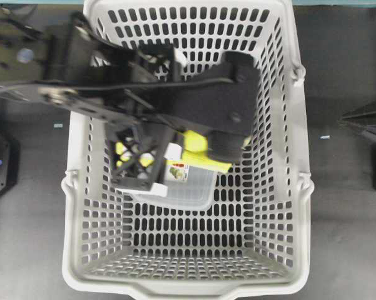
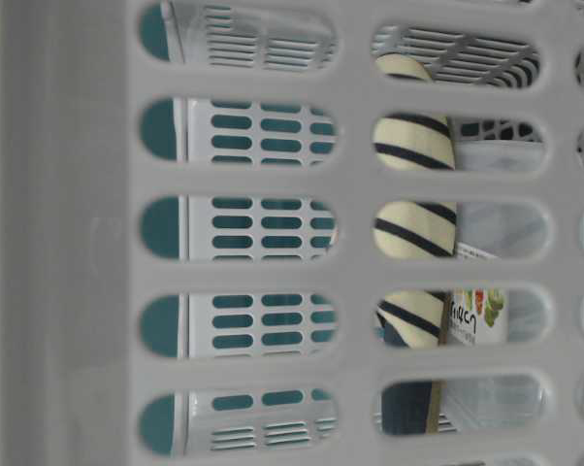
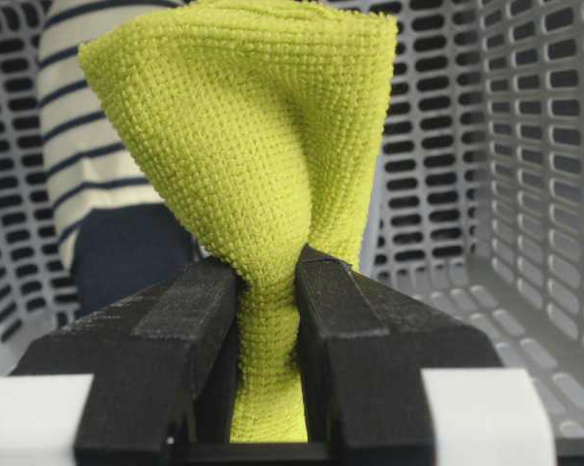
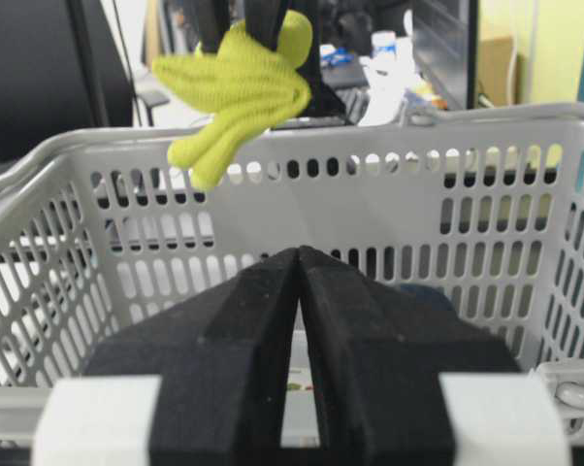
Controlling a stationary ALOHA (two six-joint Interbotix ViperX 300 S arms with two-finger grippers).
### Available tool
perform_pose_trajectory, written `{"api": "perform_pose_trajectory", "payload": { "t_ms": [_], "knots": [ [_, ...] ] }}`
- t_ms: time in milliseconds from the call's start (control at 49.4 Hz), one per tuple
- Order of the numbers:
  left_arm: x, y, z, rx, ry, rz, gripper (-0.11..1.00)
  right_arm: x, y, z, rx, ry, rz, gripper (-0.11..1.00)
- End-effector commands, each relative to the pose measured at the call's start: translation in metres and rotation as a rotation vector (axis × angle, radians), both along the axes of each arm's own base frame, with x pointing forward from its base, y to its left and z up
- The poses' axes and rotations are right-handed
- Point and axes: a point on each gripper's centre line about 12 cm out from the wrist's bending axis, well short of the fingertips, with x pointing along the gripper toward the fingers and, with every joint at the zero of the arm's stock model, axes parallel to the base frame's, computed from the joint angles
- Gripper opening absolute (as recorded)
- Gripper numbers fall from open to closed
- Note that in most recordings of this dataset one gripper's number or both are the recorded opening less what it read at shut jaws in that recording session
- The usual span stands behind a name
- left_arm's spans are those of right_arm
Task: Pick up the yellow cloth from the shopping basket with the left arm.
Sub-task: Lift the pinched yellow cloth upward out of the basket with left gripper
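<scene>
Basket (image 1: 288, 206): big grey slotted tub, fills most of the overhead view.

Left arm (image 1: 175, 94): reaches in from the left edge across the basket's upper half, wrist bent down over the middle.

Slipper (image 2: 413, 223): cream with navy stripes, lying lengthwise inside the basket, seen through the wall slots in the table-level view. A clear labelled package (image 1: 188, 184) lies on the basket floor near the middle; the label shows just beside the slipper from the side.

Right gripper (image 4: 300, 282): outside the basket, facing its wall, fingers pressed together on nothing.

Left gripper (image 3: 268, 282): fingers pinched on the cloth (image 3: 253, 146), nipping it at a narrow bunched waist.

Cloth: yellow-green, fans out wide beyond the fingertips. From the right wrist view it hangs above the basket's far rim, clear of the floor and contents, one corner drooping. From overhead only bits of yellow peek out under the arm.
</scene>
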Motion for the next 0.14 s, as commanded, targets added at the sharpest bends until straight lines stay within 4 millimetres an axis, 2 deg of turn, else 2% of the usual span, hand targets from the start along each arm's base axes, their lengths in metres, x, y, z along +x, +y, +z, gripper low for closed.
{"api": "perform_pose_trajectory", "payload": {
  "t_ms": [0, 121],
  "knots": [
    [-0.025, 0.006, 0.027, -0.006, -0.104, 0.011, 0.14, 0.001, 0.0, 0.006, 0.005, -0.017, 0.0, -0.01],
    [-0.043, 0.009, 0.023, -0.005, -0.152, 0.007, 0.14, 0.0, 0.0, 0.008, 0.005, -0.023, 0.0, -0.01]
  ]
}}
